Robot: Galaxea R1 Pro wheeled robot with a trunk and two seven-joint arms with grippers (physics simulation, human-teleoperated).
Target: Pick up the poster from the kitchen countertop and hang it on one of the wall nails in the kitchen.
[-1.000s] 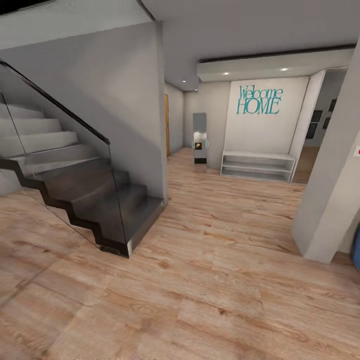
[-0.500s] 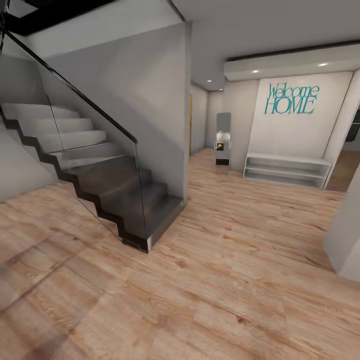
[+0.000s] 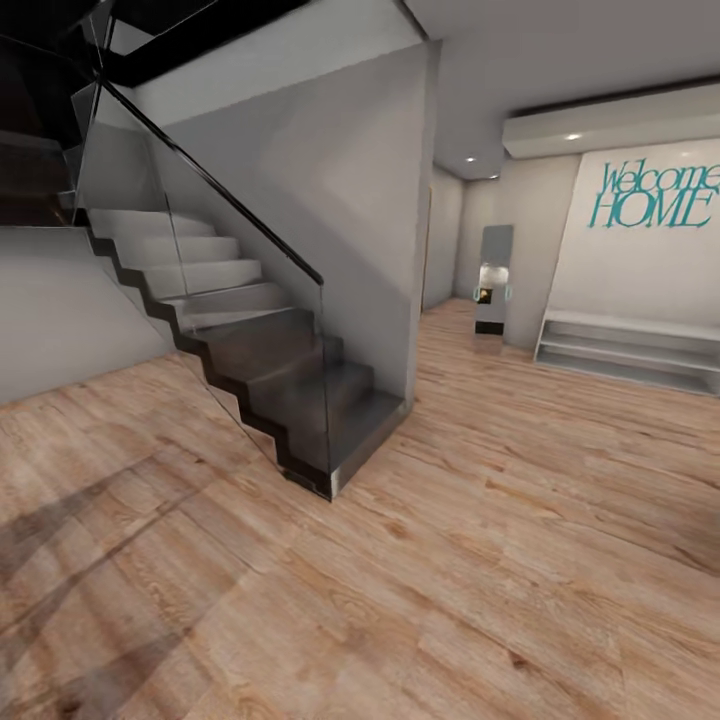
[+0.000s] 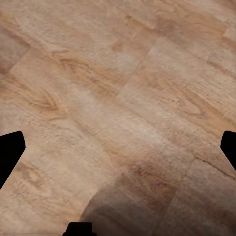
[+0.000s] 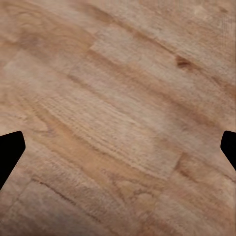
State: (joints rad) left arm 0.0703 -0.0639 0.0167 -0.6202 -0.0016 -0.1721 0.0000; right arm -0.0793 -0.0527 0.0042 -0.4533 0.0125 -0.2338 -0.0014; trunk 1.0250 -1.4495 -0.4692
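Facing a hallway, stairs (image 3: 270, 370) at left of frame, sign (image 3: 655, 195) upper right; no poster or worktop visible. Left hand (image 4: 118, 147) and right hand (image 5: 118, 147) hang spread, empty, over floor (image 3: 480, 560).

Left gripper (image 4: 118, 145) and right gripper (image 5: 118, 145) fingers spread wide, empty.

Teal lettering (image 3: 655, 196) is standing on the pale wall (image 3: 640, 270) at the far right of the head view, above a low white shelf (image 3: 630, 345). It is reading "Welcome" in thin script on the upper line and "HOME" in capitals below, with the last letter of "Welcome" running into the picture's edge. Nothing else is showing any readable writing.
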